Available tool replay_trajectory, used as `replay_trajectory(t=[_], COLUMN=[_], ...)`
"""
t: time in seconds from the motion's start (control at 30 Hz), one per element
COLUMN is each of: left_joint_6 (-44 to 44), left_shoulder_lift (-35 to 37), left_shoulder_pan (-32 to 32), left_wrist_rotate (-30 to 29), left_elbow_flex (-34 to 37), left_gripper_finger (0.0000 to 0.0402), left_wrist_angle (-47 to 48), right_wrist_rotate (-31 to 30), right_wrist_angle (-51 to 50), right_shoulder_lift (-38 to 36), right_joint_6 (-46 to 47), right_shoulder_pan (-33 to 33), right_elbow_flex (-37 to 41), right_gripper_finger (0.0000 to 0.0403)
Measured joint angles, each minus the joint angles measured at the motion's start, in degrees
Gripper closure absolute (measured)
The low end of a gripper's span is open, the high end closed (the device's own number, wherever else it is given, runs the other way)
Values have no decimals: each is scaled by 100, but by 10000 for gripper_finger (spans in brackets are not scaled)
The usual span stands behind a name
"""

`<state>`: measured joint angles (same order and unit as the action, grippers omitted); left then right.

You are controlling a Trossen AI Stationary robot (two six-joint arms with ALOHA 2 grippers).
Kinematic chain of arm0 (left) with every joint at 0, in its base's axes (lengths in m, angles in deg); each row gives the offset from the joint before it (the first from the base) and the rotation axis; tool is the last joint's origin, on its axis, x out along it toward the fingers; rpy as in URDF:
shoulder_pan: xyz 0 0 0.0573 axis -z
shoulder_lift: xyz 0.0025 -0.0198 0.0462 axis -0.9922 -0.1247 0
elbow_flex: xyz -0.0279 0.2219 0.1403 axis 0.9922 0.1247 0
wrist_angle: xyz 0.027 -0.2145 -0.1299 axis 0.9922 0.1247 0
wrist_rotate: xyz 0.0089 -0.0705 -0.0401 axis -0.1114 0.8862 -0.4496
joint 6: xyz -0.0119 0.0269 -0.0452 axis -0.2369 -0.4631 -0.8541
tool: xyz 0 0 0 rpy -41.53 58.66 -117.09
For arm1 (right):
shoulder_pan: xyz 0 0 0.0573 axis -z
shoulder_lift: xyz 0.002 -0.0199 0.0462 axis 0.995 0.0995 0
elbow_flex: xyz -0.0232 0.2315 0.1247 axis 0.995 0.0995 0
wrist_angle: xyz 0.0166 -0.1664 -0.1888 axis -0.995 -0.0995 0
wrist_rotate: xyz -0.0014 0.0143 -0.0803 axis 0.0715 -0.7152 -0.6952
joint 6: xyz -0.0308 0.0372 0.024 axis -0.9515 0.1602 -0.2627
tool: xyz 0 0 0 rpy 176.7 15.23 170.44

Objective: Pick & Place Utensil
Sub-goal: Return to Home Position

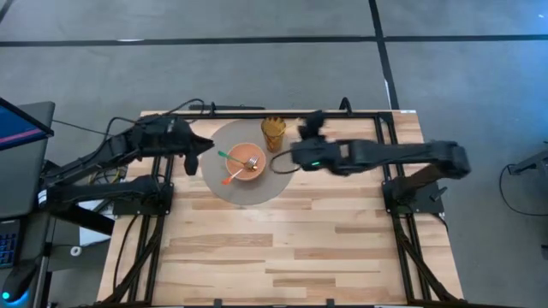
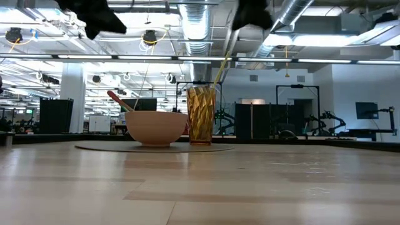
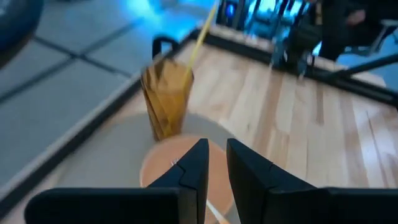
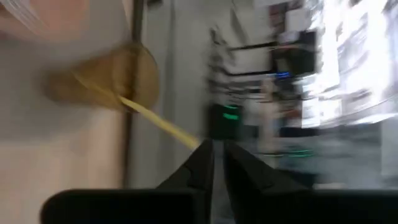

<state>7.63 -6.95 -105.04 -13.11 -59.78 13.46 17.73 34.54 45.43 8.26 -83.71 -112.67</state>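
Grey floor lay all round the pale wood counter [image 1: 342,248].

High view: a round gray mat [image 1: 218,184] lay toward the counter's far edge. The orange bowl [image 1: 255,174] sat on it, with the green spoon [image 1: 229,156] and the orange fork [image 1: 240,171] lying crossed inside. The brown cup [image 1: 274,133] stood just beside the bowl at the mat's edge. The left gripper [image 1: 204,145] hung near the bowl's left side, and the right gripper [image 1: 310,127] was near the cup.

Low view: an open workshop hall showed behind. Bowl and cup stood upright, nearly touching. The yellow straw [image 2: 222,65] leaned out of the cup, its top reaching the dark right gripper overhead.

Left wrist view: that gripper was clenched to a narrow slit and held nothing. The cup was ribbed amber plastic.

Right wrist view: heavy blur. The straw ran from the cup up to the right gripper; clamped or released, I could not tell.

Judgement: all placing looked done. Only clearing the straw and parking both arms seemed left.
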Motion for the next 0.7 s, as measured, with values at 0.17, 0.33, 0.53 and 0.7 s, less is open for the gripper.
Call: replay_trajectory(t=[0.17,0.33,0.53,0.7], left_joint_6=[405,600,628,573], left_shoulder_lift=[779,1733,2954,3867], left_shoulder_pan=[-2,-2,-2,-2], left_wrist_rotate=[-267,-392,-393,-359], left_elbow_flex=[0,25,755,1505], left_gripper_finger=[344,344,344,344], left_wrist_angle=[-35,-57,-101,-195], right_wrist_rotate=[1106,1309,1328,1335], right_wrist_angle=[-1152,-919,956,2478], right_shoulder_lift=[-1087,-2109,-3207,-3800], right_joint_6=[2520,3505,3631,3402], right_shoulder_pan=[99,-260,-628,-761], right_elbow_flex=[260,1298,3221,4540], right_gripper_finger=[400,401,401,401])
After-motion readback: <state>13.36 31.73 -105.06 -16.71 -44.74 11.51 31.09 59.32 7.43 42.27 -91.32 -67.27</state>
